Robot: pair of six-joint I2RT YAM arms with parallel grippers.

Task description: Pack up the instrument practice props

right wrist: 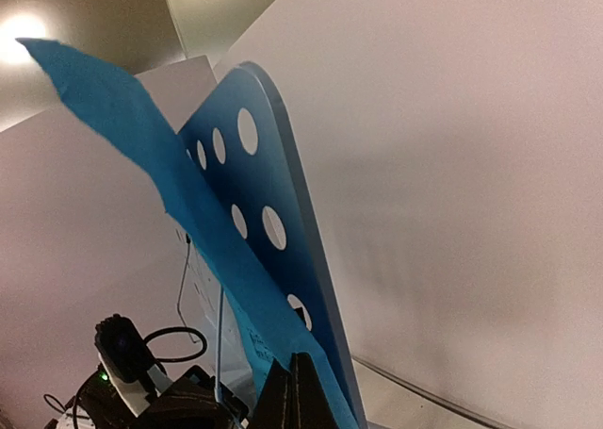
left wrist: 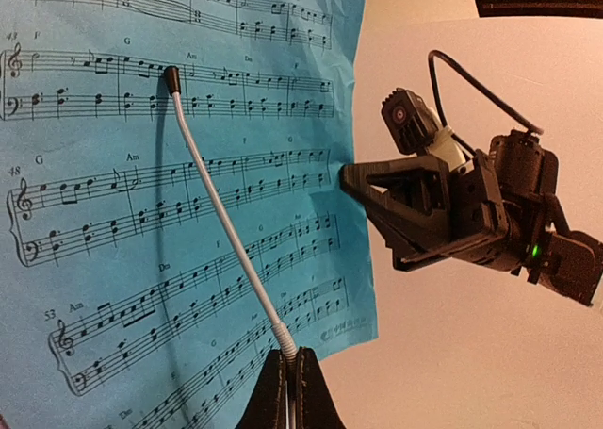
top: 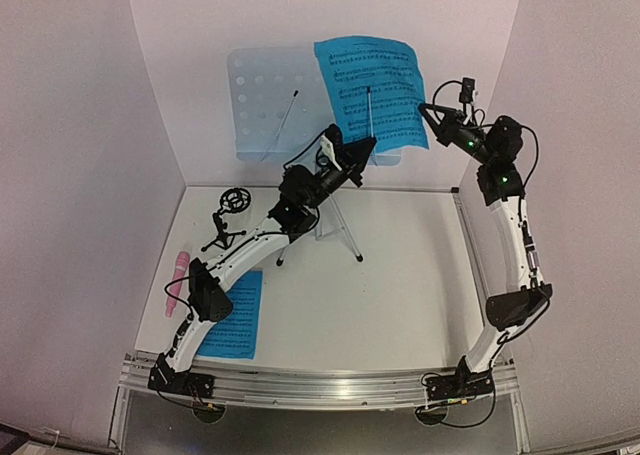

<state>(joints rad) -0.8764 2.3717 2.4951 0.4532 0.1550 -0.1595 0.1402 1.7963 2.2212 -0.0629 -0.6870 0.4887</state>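
One blue sheet-music page [top: 375, 85] on pale perforated music stand [top: 262, 105].
Jaws: left gripper [left wrist: 287, 388] pinches white wire page-retainer [left wrist: 226, 231]; right gripper [right wrist: 300, 377] pinches page's right edge.

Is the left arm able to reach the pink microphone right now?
Probably not right away. The left pincer is shut on the page-holder wire up at the music stand, far from the pink microphone lying near that arm's base. Nothing covers the microphone, so after letting go it likely could.
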